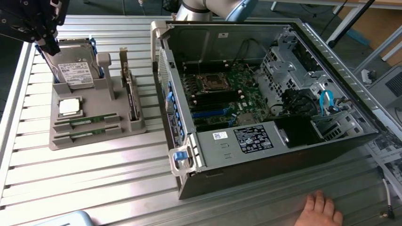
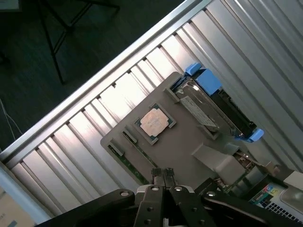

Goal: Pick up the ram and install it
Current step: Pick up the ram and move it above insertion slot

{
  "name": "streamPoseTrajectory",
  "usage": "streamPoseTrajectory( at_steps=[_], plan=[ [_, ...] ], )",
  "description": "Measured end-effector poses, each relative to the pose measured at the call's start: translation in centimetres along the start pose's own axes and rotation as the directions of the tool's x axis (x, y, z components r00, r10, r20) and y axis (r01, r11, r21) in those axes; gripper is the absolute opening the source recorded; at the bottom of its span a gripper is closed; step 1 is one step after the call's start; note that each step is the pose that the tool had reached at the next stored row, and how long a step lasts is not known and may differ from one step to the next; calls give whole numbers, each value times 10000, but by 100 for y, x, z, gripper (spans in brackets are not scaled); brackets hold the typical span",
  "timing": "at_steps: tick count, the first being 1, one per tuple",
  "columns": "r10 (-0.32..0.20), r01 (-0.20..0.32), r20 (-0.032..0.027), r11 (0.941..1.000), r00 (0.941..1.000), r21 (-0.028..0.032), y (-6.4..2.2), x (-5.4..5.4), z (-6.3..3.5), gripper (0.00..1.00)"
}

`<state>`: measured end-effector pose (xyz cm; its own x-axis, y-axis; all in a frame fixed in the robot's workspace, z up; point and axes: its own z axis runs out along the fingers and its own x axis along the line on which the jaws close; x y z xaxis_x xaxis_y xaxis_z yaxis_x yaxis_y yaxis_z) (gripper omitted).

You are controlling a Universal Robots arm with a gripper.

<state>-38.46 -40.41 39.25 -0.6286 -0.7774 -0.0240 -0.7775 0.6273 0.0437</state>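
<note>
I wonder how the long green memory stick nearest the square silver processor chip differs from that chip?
The green memory stick is long and narrow; the silver processor chip is square. The stick is green, the chip pale and metallic. The stick sits in a long slot; the chip lies flat in a square recess. Both rest on the grey holder tray.

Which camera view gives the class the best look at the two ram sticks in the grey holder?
The exterior view: both ram sticks lie in full length, side by side in slots of the grey holder. In the wrist view they are thin green strips, partly behind the shut end effector.
</note>
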Motion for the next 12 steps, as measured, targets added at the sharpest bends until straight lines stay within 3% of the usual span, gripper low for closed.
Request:
streamPoseTrajectory(
  at_steps=[12],
  plan=[
    [-1125,1125,-49,9937,9936,-29,7,-9,1,11]
  ],
)
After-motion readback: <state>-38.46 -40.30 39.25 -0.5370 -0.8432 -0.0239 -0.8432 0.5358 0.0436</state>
